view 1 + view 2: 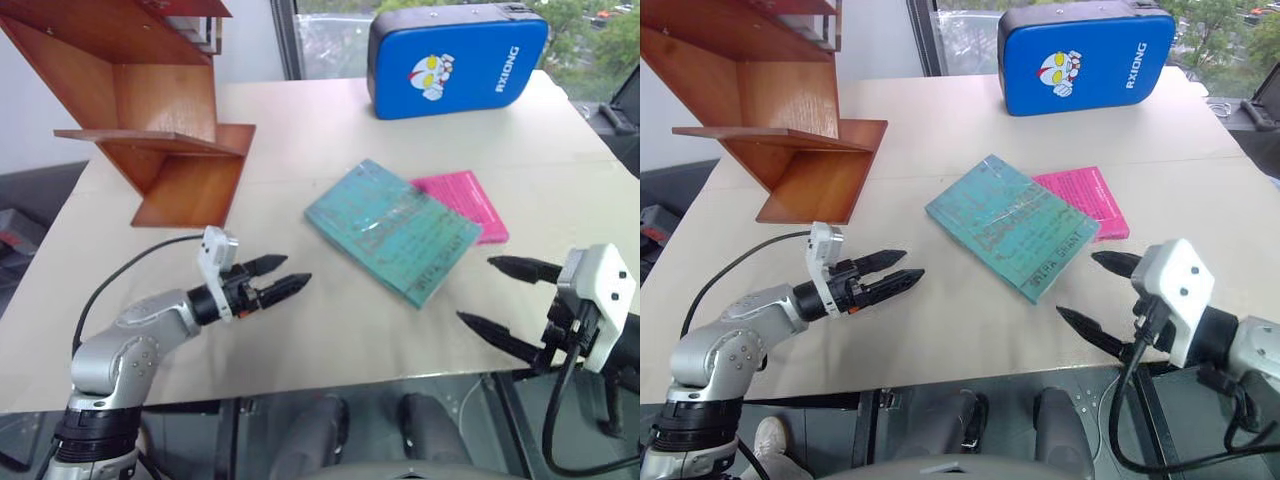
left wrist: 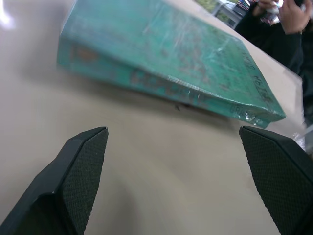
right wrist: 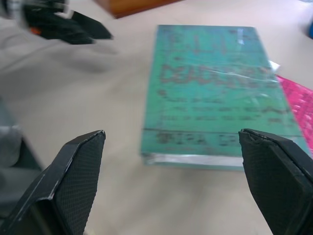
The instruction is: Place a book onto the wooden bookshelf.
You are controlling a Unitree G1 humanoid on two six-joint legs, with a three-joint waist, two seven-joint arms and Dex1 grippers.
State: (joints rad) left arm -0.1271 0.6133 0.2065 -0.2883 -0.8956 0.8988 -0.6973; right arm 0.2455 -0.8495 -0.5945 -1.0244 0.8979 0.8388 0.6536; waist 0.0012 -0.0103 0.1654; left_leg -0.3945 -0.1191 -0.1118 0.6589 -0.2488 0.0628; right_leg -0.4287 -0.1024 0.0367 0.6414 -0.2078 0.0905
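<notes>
Two grippers, both empty. The left gripper (image 1: 284,276) has its fingers spread apart, tips aimed at the book (image 1: 392,229), which lies flat on the table (image 1: 300,340) a bit past them, not touching. The right gripper (image 1: 508,293) is splayed wide too, with the book just ahead of its tips. A pink book (image 1: 465,203) peeks out from under the teal one's far edge, I think touching it. The wooden bookshelf (image 1: 160,120) stands well beyond the left fingers, and a blue case (image 1: 456,60) is way off at the back.

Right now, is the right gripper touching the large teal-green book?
Apart. In the right wrist view, bare table lies between the open right gripper and the teal-green book.
</notes>
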